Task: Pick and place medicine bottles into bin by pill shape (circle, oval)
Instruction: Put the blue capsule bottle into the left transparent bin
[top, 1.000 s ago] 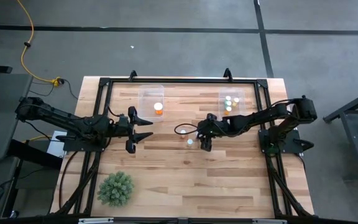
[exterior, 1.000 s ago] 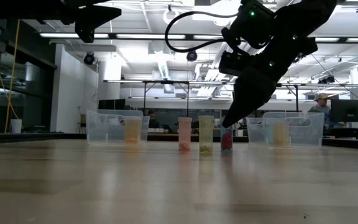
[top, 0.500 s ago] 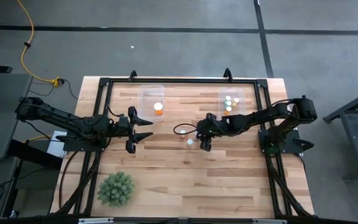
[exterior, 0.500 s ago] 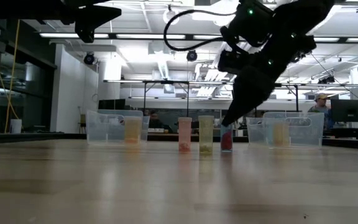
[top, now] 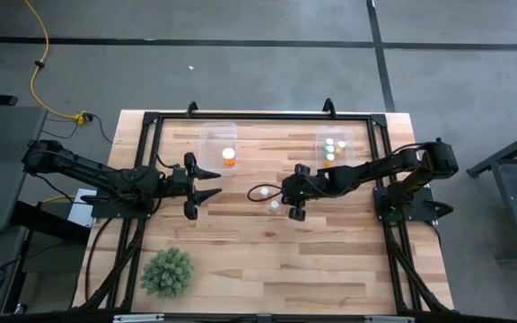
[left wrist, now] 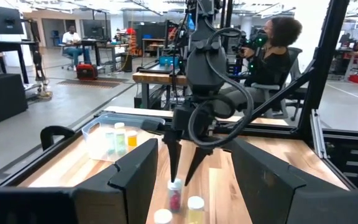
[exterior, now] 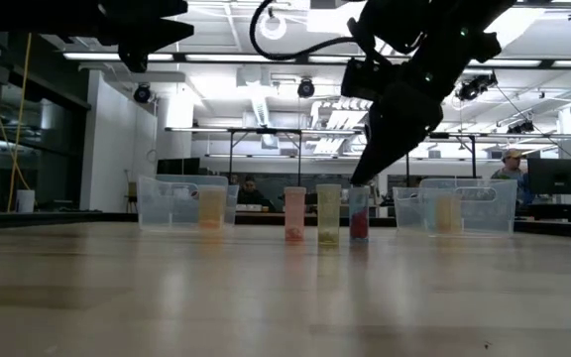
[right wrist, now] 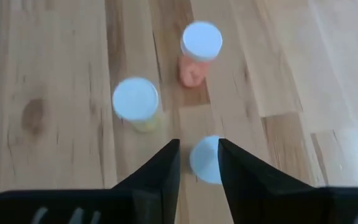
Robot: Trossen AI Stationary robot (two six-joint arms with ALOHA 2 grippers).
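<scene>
Hovering over mid-desk (top: pixel 258 251), right claw (right wrist: pixel 197 163) part-open, fingers straddling a white-capped bottle (right wrist: pixel 205 159), not visibly gripping it. Just beyond, standing close: a yellowish bottle (right wrist: pixel 135 102) and an orange bottle (right wrist: pixel 199 53), crowding the approach. Farther out, sitting in two clear bins: one orange bottle (top: pixel 229 156), several small ones (top: pixel 332 149). Waiting apart, left claw (top: pixel 206 186) gaping, empty.

Two neighbouring bottles (right wrist: pixel 135 102) crowd the right pincer (right wrist: pixel 197 163), seemingly untouched.
</scene>
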